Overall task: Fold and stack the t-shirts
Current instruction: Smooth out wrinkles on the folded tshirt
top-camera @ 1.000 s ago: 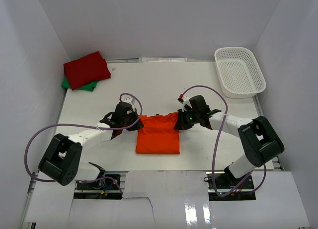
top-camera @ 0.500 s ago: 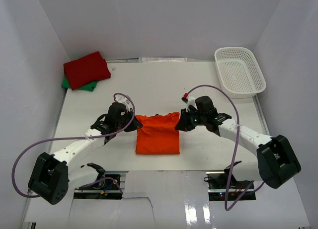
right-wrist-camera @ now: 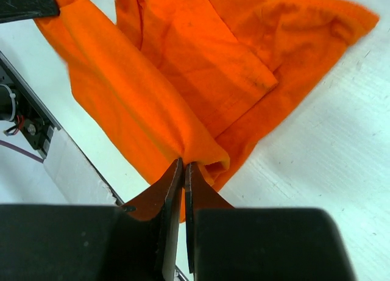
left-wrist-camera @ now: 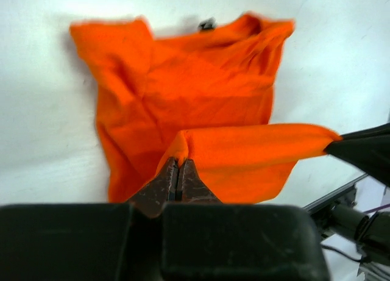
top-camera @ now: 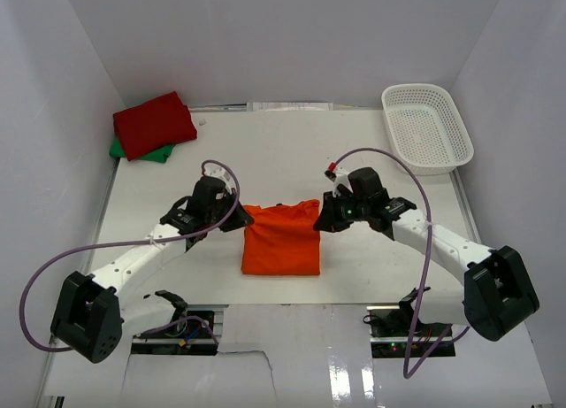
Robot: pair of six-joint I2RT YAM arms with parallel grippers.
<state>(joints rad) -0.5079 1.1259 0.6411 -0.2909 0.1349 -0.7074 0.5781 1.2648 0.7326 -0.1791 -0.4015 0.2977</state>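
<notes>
Though blurred, a tag (left-wrist-camera: pixel 207 24) tops the orange t-shirt (left-wrist-camera: pixel 210 89).

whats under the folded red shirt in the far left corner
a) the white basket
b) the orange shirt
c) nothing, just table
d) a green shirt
d: a green shirt peeks out from under the folded red shirt, while the orange shirt is mid-table.

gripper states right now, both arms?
left gripper: shut on the orange t-shirt, pinching a fold.
right gripper: shut on the same orange t-shirt, other end of the fold.
</notes>
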